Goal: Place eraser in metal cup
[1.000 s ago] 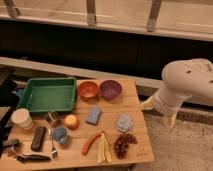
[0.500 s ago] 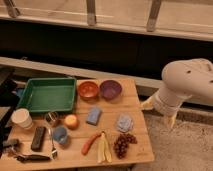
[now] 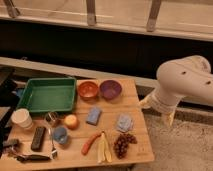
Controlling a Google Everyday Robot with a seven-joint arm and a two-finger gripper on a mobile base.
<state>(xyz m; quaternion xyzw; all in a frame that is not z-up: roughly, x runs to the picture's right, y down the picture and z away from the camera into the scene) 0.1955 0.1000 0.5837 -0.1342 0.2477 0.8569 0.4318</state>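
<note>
Fingers point(image 3: 168, 118) of gripper point(image 3: 157, 110) spread, empty, off table point(image 3: 134, 102) right edge, eraser point(image 3: 38, 138) near-left, long axis near-far, metal cup point(image 3: 51, 119) just beyond.

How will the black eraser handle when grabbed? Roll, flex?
The eraser lies flat on the table, so it probably won't roll or tip. Looks like a solid block, likely stiff and light. The pincer hangs beyond the table's right edge.

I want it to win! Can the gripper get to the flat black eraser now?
Probably not yet: the gripper hangs right of the wooden table; the flat black eraser lies far left, uncovered.
</note>
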